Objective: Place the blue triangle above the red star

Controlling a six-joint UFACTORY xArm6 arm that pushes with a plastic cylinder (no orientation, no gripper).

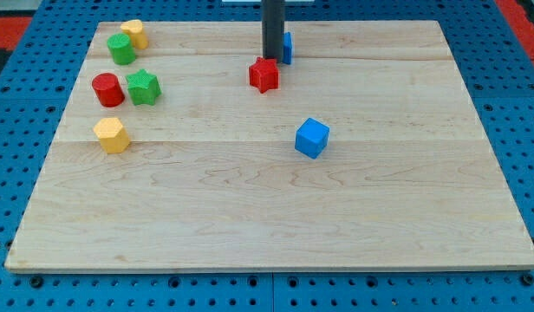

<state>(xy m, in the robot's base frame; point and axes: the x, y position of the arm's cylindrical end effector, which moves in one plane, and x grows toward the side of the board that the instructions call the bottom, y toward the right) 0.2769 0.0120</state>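
Note:
The red star (263, 74) lies on the wooden board at the view's top centre. The blue triangle (287, 47) sits just above and to the right of it, mostly hidden behind my dark rod; only its right edge shows. My tip (272, 57) comes down from the view's top and ends right at the star's upper edge, against the triangle's left side. Whether the tip touches the star I cannot tell.
A blue cube (311, 138) lies right of centre. At the view's top left are a yellow block (134, 33), a green block (121, 48), a red cylinder (107, 89), a green star (143, 87) and a yellow hexagon (111, 135).

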